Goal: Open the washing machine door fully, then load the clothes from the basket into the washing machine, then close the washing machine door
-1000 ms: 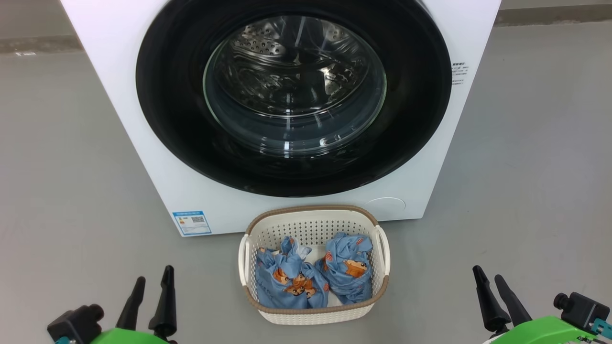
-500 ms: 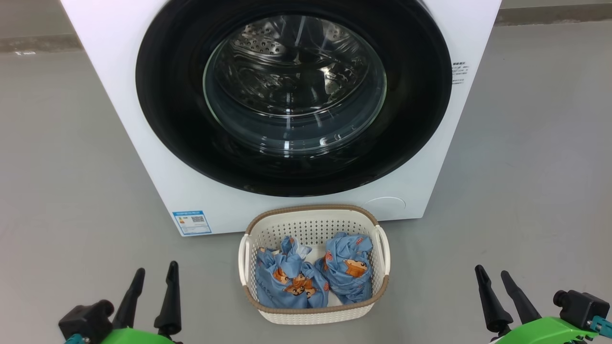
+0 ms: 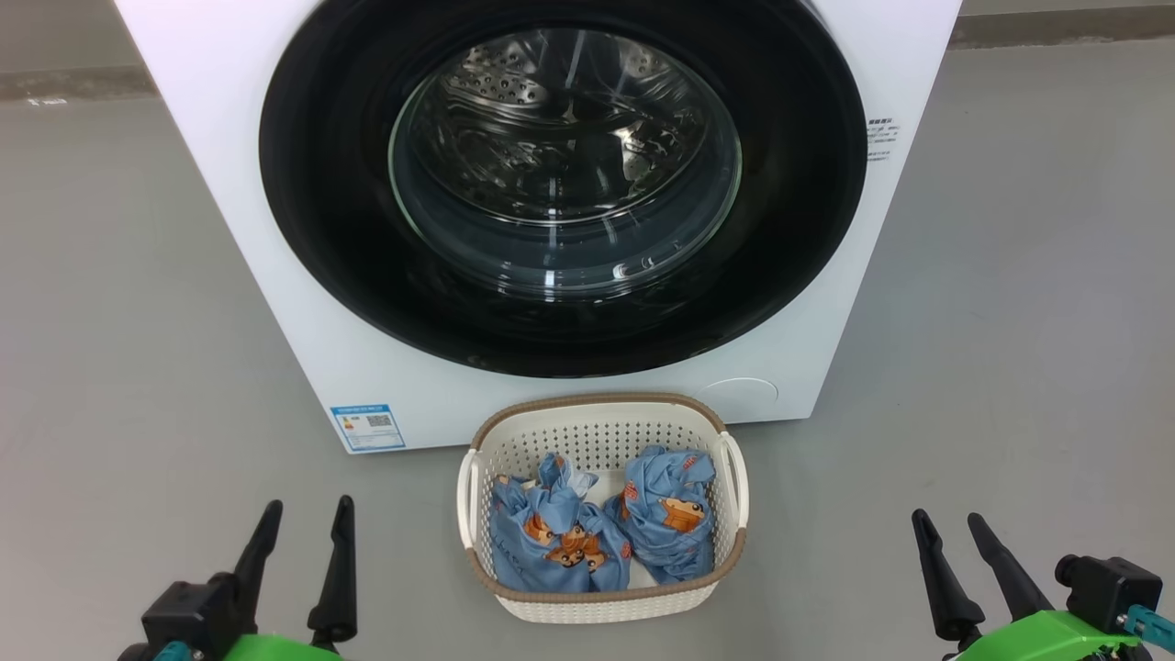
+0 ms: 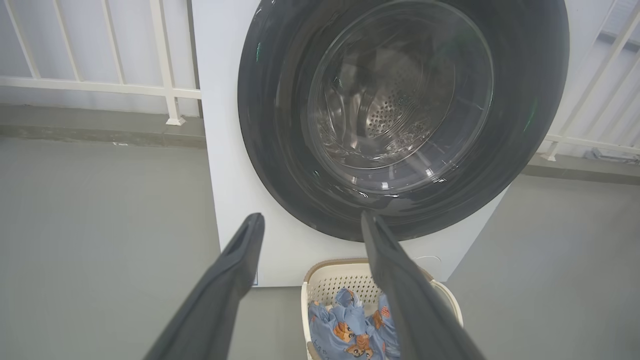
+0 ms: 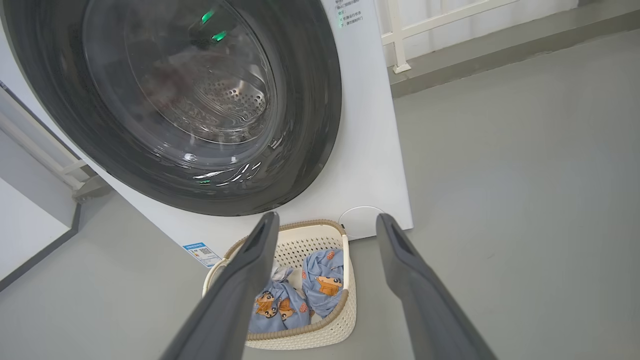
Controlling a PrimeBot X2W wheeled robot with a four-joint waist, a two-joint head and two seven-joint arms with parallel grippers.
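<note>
- The washing machine [image 3: 229, 184] stands on the grey floor [image 3: 1010, 321]. The washing machine door [image 3: 321, 229] is closed flat against its front, and the steel drum [image 3: 514, 92] shows through the glass.
- The basket [image 3: 601, 405] sits on the floor just in front of the machine's base, below the door's bottom edge, between the blue label sticker [image 3: 368, 428] and the round white cap [image 3: 740, 397].
- The clothes [image 3: 560, 542], two bundles, lie side by side inside the basket.
- The left fingers [image 3: 338, 569] are spread apart and empty, over the floor left of the basket.
- The right fingers [image 3: 932, 574] are likewise parted and empty, well to its right.
</note>
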